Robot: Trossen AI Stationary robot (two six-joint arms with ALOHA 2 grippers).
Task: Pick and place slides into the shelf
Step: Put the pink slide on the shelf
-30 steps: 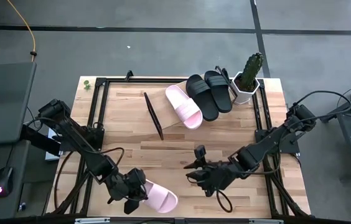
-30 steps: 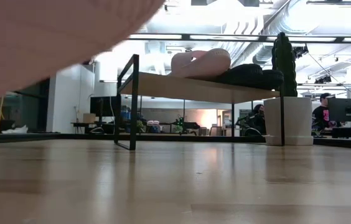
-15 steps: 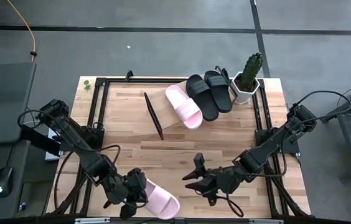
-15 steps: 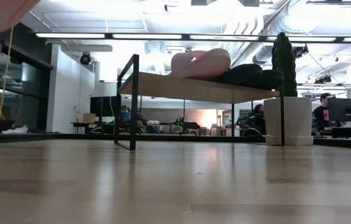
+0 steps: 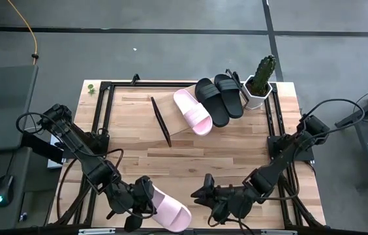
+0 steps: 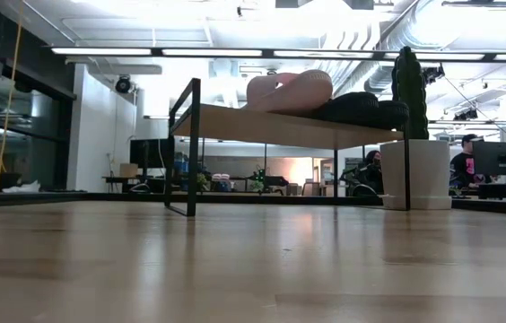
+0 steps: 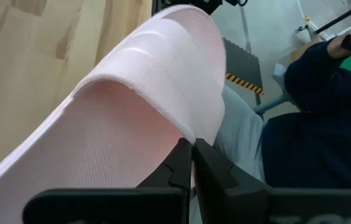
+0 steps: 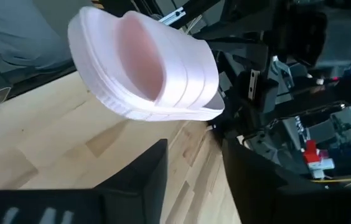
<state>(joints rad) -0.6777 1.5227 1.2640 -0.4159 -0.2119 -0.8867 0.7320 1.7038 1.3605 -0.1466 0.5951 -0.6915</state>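
Here, at the near table edge, the left gripper [image 5: 138, 203] is clamped on a pink slide [image 5: 168, 209], its fingers [image 7: 185, 163] pinching the slide's rim close together; the strap faces the left wrist camera. Just beside it, the right gripper [image 5: 205, 198] points at the same slide with its fingers [image 8: 139, 171] spread apart and nothing between them. The slide is held off the table [image 5: 236, 140], open toe towards the right wrist camera.

The slide looks like light moulded foam: probably stiff enough to hold shape from one edge, yet springy, so a rim pinch may let it swing. The wide strap would likely offer the surer hold.

Farther back, the shelf [image 5: 184, 127] carries a second pink slide [image 5: 192, 112] and two black slides [image 5: 220, 98] lying side by side, touching. A cactus pot [image 5: 258, 88] stands at its far right end.

No brand, label or writing is legible.
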